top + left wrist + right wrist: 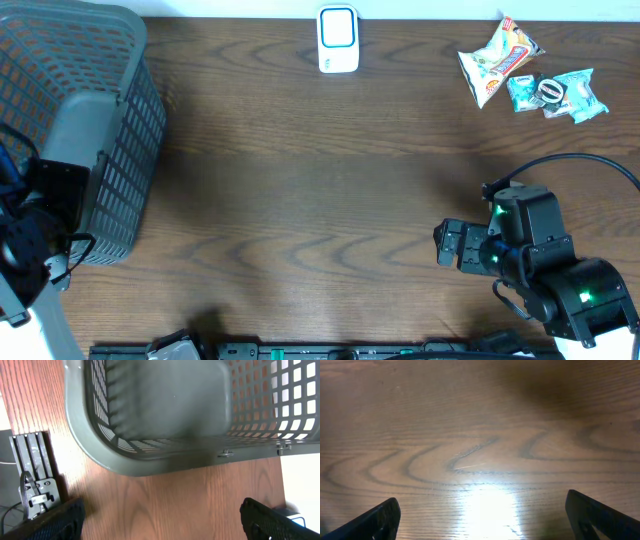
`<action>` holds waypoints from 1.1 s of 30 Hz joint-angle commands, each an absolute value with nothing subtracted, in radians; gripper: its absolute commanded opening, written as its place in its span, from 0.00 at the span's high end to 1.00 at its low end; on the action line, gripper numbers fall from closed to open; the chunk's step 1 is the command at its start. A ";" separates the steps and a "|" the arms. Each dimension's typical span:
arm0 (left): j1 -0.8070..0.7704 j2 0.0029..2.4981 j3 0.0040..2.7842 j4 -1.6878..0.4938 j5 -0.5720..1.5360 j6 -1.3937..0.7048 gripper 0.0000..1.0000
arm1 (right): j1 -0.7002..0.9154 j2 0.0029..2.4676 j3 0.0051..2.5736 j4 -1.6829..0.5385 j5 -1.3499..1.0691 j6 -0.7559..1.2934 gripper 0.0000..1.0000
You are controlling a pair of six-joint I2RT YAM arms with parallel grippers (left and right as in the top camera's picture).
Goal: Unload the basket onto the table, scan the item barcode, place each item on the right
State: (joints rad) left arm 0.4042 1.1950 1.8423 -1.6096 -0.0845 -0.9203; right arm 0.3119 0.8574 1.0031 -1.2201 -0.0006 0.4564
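Note:
Two snack packets lie at the table's far right: an orange-and-white one point(500, 58) and a teal one point(556, 95). No barcode can be made out on either. A white scanner with a blue face point(338, 40) stands at the middle of the far edge. My right gripper point(446, 245) hovers high over bare wood at the near right, well short of the packets. In the right wrist view it point(482, 515) is open with nothing between the fingers. My left gripper point(162, 517) is also open and empty, just in front of the basket's corner.
A grey mesh basket point(120, 150) fills the far left; its inside point(170, 395) holds nothing that I can see. The left arm point(30, 240) sits beside its near corner. A black rail point(300, 351) runs along the front edge.

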 commanded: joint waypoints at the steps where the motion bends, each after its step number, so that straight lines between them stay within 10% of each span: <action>1: 0.409 1.195 1.848 -1.657 -0.094 -0.926 0.02 | 0.323 0.858 1.000 -1.224 0.009 0.471 0.01; 33: 0.409 1.195 1.848 -1.657 -0.094 -0.926 0.03 | 0.039 0.236 0.372 -0.442 -0.033 0.200 0.01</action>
State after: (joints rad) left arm 0.4042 1.1950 1.8423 -1.6096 -0.0849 -0.9203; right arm 0.0612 0.2779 0.4152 -0.4728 -0.0235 0.2317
